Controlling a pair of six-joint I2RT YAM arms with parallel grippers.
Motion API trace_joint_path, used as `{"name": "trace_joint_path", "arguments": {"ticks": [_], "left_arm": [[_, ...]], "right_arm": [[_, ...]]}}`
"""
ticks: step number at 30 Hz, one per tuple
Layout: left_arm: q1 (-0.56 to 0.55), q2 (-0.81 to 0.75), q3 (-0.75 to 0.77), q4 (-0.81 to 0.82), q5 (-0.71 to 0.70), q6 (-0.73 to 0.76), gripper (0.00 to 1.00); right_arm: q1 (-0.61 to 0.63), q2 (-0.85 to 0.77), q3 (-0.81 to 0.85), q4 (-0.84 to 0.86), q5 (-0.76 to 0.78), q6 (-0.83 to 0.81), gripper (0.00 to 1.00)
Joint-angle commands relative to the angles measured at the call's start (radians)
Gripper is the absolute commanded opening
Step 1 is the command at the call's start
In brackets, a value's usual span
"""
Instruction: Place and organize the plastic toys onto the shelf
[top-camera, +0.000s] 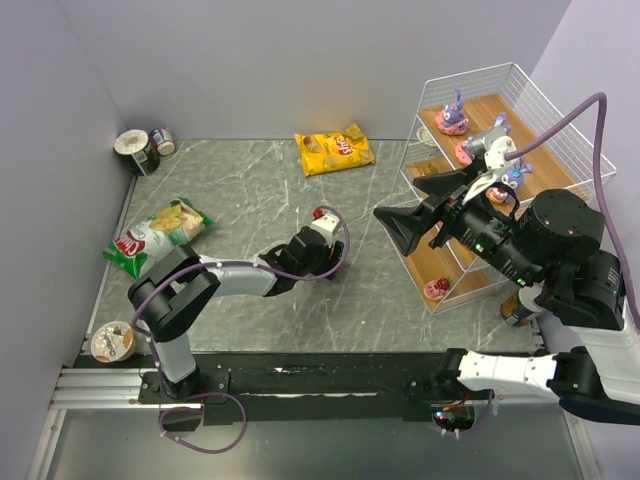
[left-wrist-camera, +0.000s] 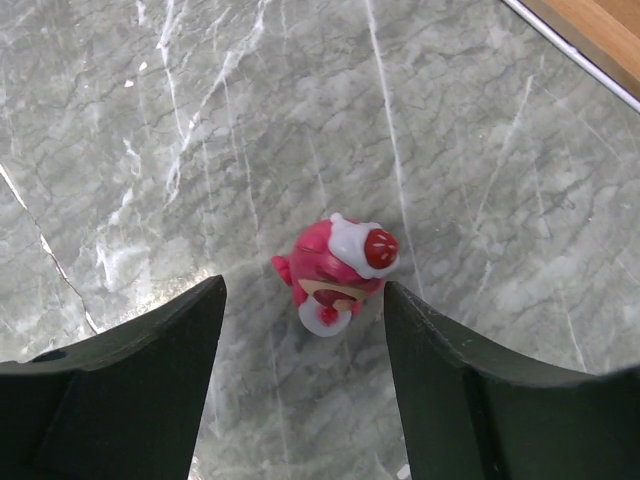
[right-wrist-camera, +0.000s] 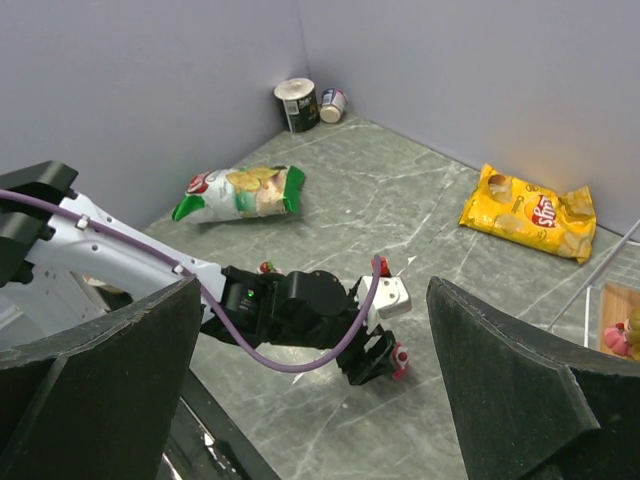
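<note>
A red and pink cherry-topped toy (left-wrist-camera: 335, 270) stands on the grey marble table. My left gripper (left-wrist-camera: 302, 290) is open and points forward at a slant, its fingertips on either side of the toy's near end without touching it. From the right wrist view the toy (right-wrist-camera: 401, 358) shows at the left gripper's tip. In the top view the left gripper (top-camera: 322, 252) hides the toy. My right gripper (right-wrist-camera: 312, 290) is open and empty, held high in front of the shelf (top-camera: 545, 150). On the shelf stand purple bunnies (top-camera: 452, 118) and a pink toy (top-camera: 437, 288) on the lowest board.
A yellow chip bag (top-camera: 335, 152) lies at the back middle and a green bag (top-camera: 158, 235) at the left. Two cans (top-camera: 140, 150) stand in the far left corner and a cup (top-camera: 112, 342) at the near left.
</note>
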Motion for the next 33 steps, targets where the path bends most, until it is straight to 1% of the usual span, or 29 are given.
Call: {"name": "trace_joint_path", "arguments": {"ticks": [1,8,18,27,33], "left_arm": [[0.019,0.009,0.023,0.069,0.033,0.01,0.68],[0.03,0.034,0.046,0.072,0.105,0.002,0.64],[0.03,0.067,0.06,0.074,0.132,-0.006,0.67],[0.03,0.094,0.066,0.076,0.119,-0.013,0.59],[0.03,0.095,0.071,0.08,0.115,-0.007,0.49]], "right_arm": [[-0.002,0.016,0.043,-0.005,0.019,0.0,1.0],[-0.004,0.032,0.054,-0.007,0.027,-0.009,1.0],[-0.002,0.039,0.054,-0.007,0.039,-0.023,1.0],[-0.002,0.041,0.053,-0.005,0.044,-0.026,1.0],[-0.002,0.039,0.048,-0.004,0.042,-0.026,1.0]]}}
